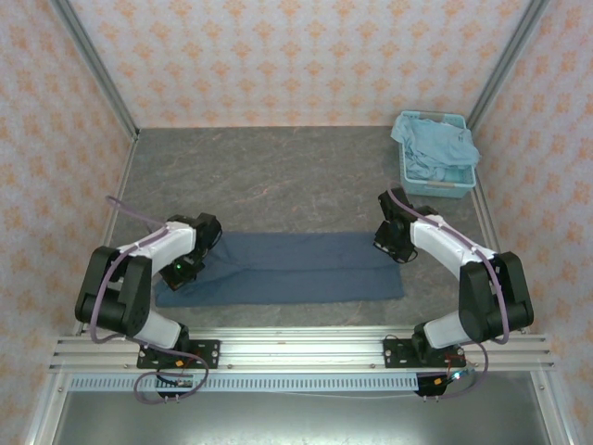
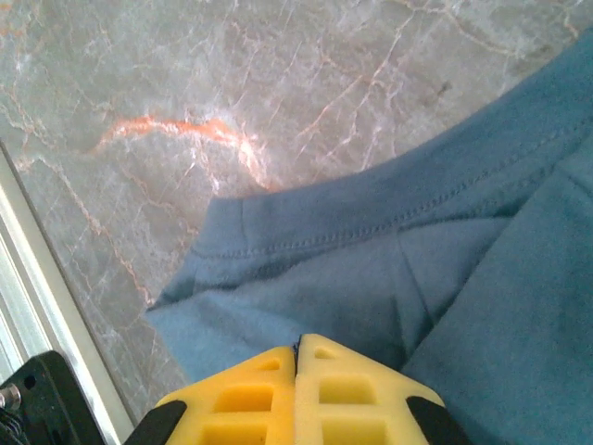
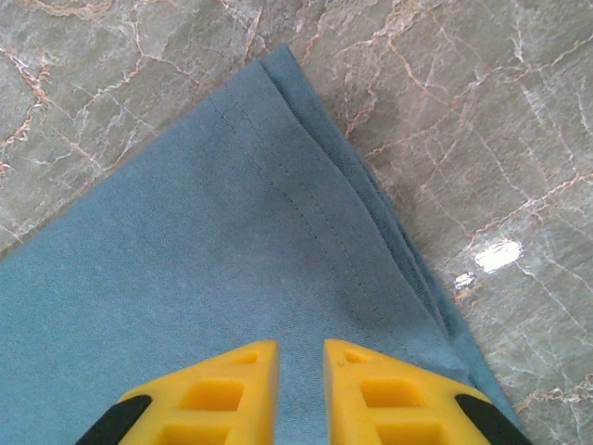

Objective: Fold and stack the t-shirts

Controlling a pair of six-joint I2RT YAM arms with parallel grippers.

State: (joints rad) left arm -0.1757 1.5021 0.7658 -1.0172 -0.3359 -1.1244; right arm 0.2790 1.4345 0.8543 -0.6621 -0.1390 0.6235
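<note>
Slate-blue t-shirt [image 1: 287, 267], stitched hems, lies as 1 flat band on veined grey table [image 1: 278, 176]. Left gripper [image 2: 296, 343] fingers together; right gripper [image 3: 301, 345] slightly apart.

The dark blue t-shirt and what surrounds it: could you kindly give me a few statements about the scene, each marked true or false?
1. The dark blue t-shirt lies folded in a long band between the arms. True.
2. The basket is empty. False: a pale blue t-shirt is heaped in it.
3. The left gripper has its fingers together. True.
4. The right gripper hangs over the basket. False: it is above the dark shirt's right corner.
</note>
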